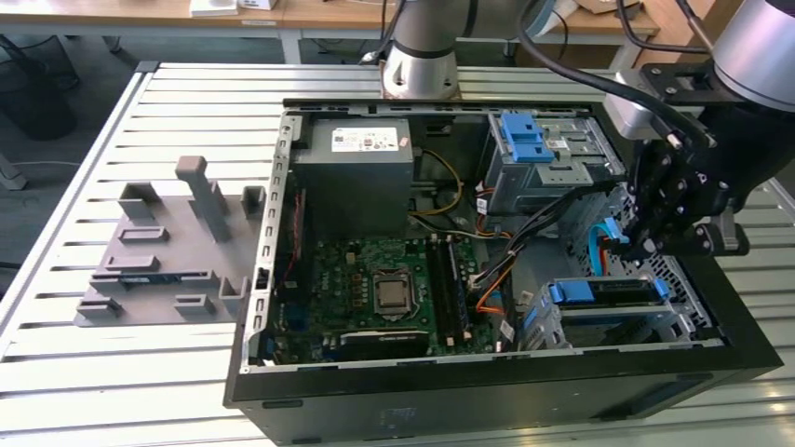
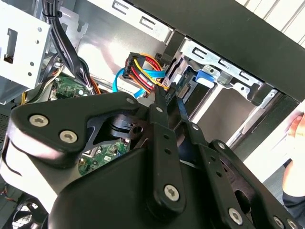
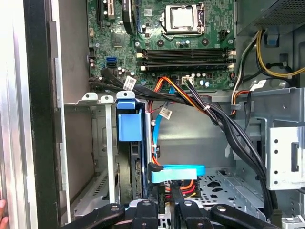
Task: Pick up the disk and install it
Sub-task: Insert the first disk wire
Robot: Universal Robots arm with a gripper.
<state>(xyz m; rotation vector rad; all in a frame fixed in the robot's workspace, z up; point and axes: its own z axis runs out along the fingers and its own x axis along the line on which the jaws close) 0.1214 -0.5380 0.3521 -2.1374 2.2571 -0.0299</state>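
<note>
Hovering the black end effector — jaws nearly closed, gripping nothing — beside the blue-bracketed silver disk, already seated in its bay for cabling.

Silver-grey jointed arm, black cables, black linkage hand with silver screw heads

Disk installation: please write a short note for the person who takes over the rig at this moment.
Gripper: down inside the computer case, close to the blue cable connector next to the disk.
Disk: stands on edge in the drive bay, with its blue bracket showing.
Done: the disk is already placed in the bay.
Left: I cannot tell whether it is fully seated or whether its cables are plugged in.
</note>
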